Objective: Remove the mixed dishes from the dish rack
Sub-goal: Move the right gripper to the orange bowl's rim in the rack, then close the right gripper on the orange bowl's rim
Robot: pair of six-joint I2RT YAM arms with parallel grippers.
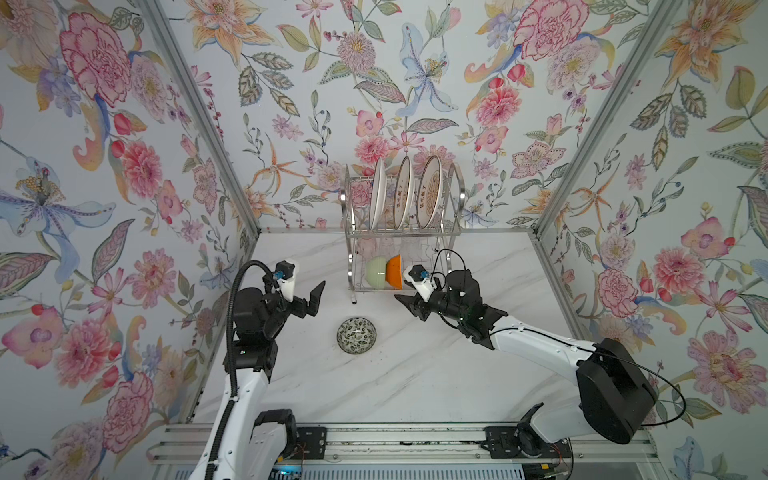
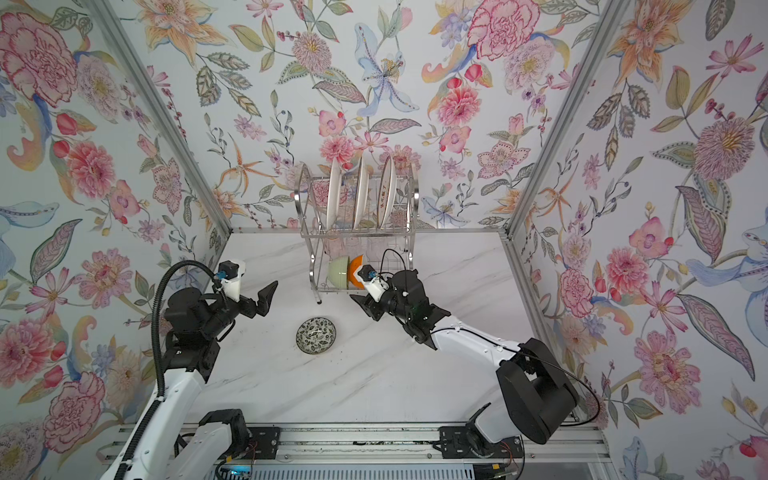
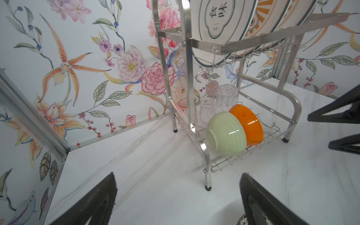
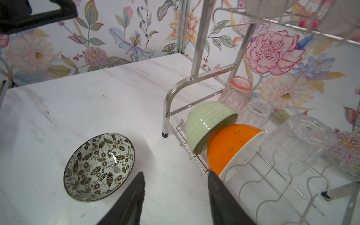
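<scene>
Marble tabletop point(image 1: 415, 374), racked plate point(image 3: 220, 21) with 食味; left fingers point(image 3: 93, 204) wide, right fingers point(image 4: 132, 200) half-open

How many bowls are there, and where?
3. A pale green ceramic bowl and a glossy orange bowl lie on their sides, touching, on the lower tier of the silver wire dish rack. A black-and-white leaf-patterned bowl sits upright on the white marble table. No others visible.

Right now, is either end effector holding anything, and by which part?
Nothing is held. The left end effector is wide open and empty; the right end effector is partly open, empty, near the rim of the glossy orange bowl.
</scene>
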